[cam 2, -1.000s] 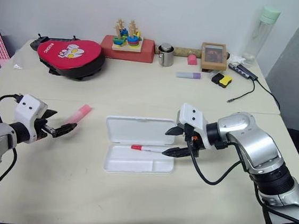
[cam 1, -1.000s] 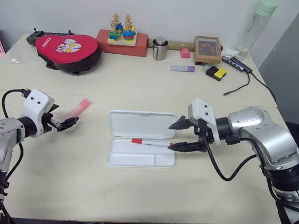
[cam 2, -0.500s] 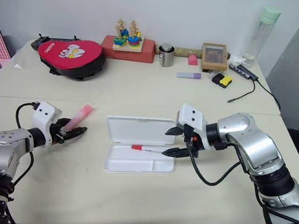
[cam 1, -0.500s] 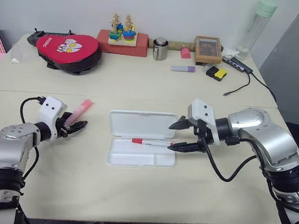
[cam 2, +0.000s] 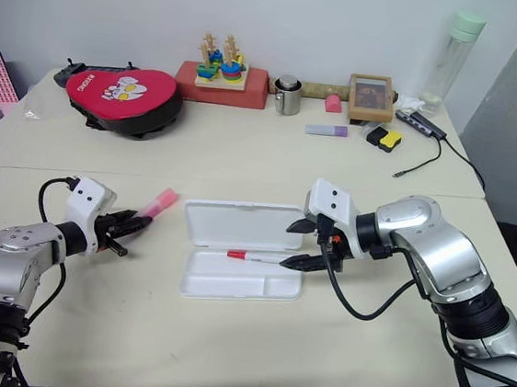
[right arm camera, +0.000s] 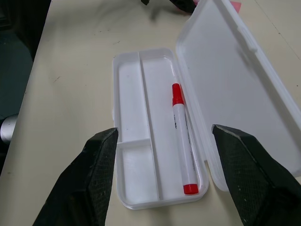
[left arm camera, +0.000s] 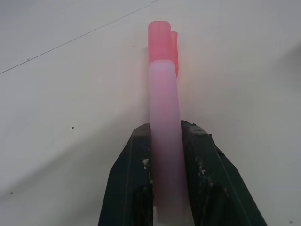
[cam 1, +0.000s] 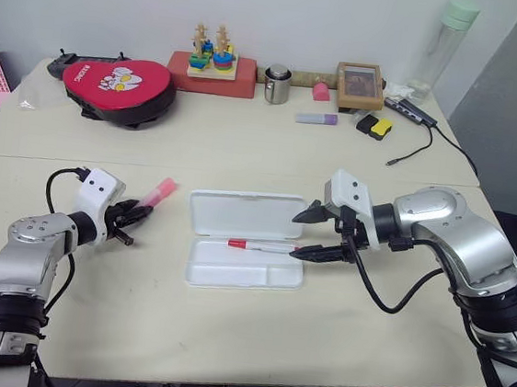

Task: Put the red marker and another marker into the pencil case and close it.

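Observation:
The white pencil case [cam 1: 244, 244] lies open mid-table, its lid flat behind the divided tray. The red marker [cam 1: 262, 246] lies inside the tray, also plain in the right wrist view [right arm camera: 180, 139]. My left gripper [cam 1: 134, 216] is shut on the pink highlighter [cam 1: 159, 191], which sticks out past the fingers toward the case; the left wrist view shows both black fingers [left arm camera: 202, 155] pressed against its barrel [left arm camera: 164, 141]. My right gripper [cam 1: 308, 231] hovers open at the case's right end, with nothing between its fingers.
At the table's back stand a red padded pouch [cam 1: 117, 86], a red block with a ring toy [cam 1: 212, 64], a metal cup [cam 1: 276, 83], a framed picture [cam 1: 360, 84], a purple highlighter [cam 1: 316, 118] and a bottle [cam 1: 444, 42]. A cable [cam 1: 431, 138] trails at right.
The left gripper has closed on the pink highlighter and carried it a little to the right, toward the case. The right arm has not moved.

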